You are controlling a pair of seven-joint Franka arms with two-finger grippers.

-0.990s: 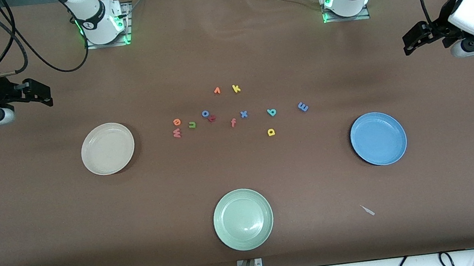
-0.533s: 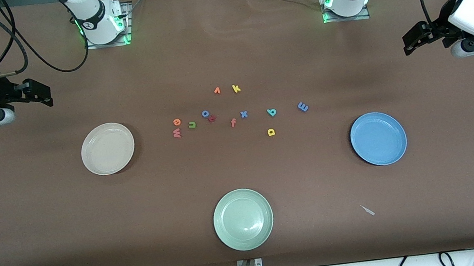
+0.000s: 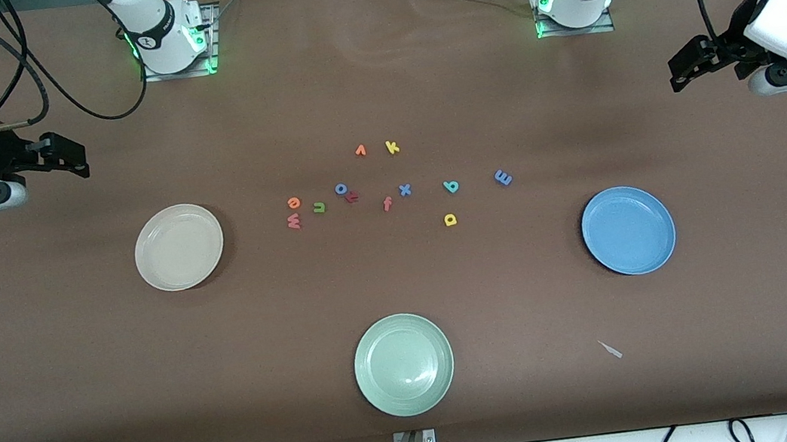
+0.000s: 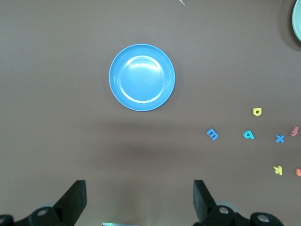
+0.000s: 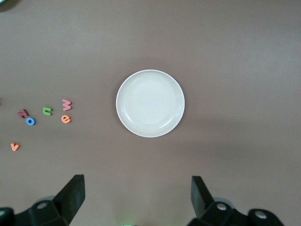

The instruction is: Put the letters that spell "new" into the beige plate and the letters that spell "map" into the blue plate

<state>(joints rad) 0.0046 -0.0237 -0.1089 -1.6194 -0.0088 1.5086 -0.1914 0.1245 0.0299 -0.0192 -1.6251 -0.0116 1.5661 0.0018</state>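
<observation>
The brown table [image 3: 78,369] carries three plates: the beige plate [image 3: 179,247] toward the right arm's end, the blue plate [image 3: 628,229] toward the left arm's end, and between them, nearest the front camera, a pale green plate [image 3: 403,364] that the task does not use; all three hold nothing yet. The right gripper [image 5: 136,195] hangs high over the table's edge at its own end, fingers spread wide and holding nothing, and the left gripper [image 4: 138,200] hangs the same way at its end, released and bare. The letters lie loose mid-table, farther from the front camera than the plates. The salmon "w" [image 3: 293,221], orange "e" [image 3: 293,203] and green "n" [image 3: 319,207] cluster toward the beige plate; the blue "m" [image 3: 502,177], teal "a" [image 3: 451,186] and yellow "p" [image 3: 450,219] sit toward the blue plate. No sorting has begun. The main risk is a wrong pick: the blue "o" [image 3: 341,188] touches or overlaps what seems to be a dark red letter [image 3: 353,196], just beside the "n", and the orange "f" [image 3: 387,204], blue "x" [image 3: 405,190], orange "v" [image 3: 360,151] and yellow "k" [image 3: 392,147] share colours with wanted pieces. Such small, flat foam could also slip from the fingers or be nudged aside as they close.
</observation>
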